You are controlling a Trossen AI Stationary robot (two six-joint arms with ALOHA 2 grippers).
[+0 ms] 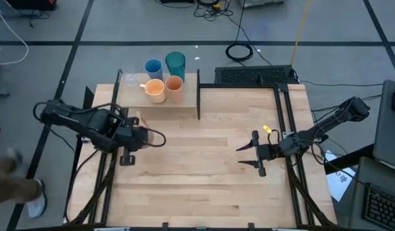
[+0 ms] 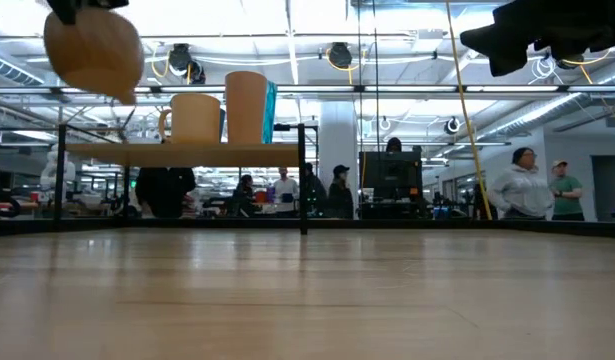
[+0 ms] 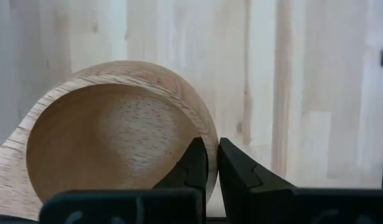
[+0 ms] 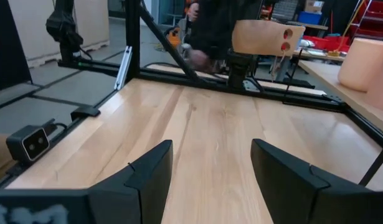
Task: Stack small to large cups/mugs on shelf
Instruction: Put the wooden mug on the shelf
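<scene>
My left hand (image 3: 213, 168) was clamped on the rim of the tan wooden mug (image 3: 110, 137), one finger inside the bowl and one outside, with the mug carried clear above the desk (image 1: 203, 167) and just short of the shelf (image 1: 136, 97) on its near side. My right hand (image 1: 254, 155) waited with its fingers apart, holding nothing, well away from the shelf toward the far side of the desk.

The grip was a thin pinch on one wall, so I judged the mug could swing or slip if I moved sharply. The shelf was already crowded: the peach-orange mug (image 1: 155, 90) and the orange cup (image 1: 174, 85) stood at its near edge, the blue cup (image 1: 153, 67) and the teal tumbler (image 1: 175, 63) behind them. Coming in low, I could have clipped the black frame (image 1: 198, 95) or knocked a cup over.

The left wrist view showed the pinch itself and the hollow of the mug, which no other view gave. The low view showed the mug (image 2: 92, 50) hanging higher than the shelf board (image 2: 182, 153), a height the high view could not tell. Only the high view laid out all four cups; in the low view the front two hid most of the rest.
</scene>
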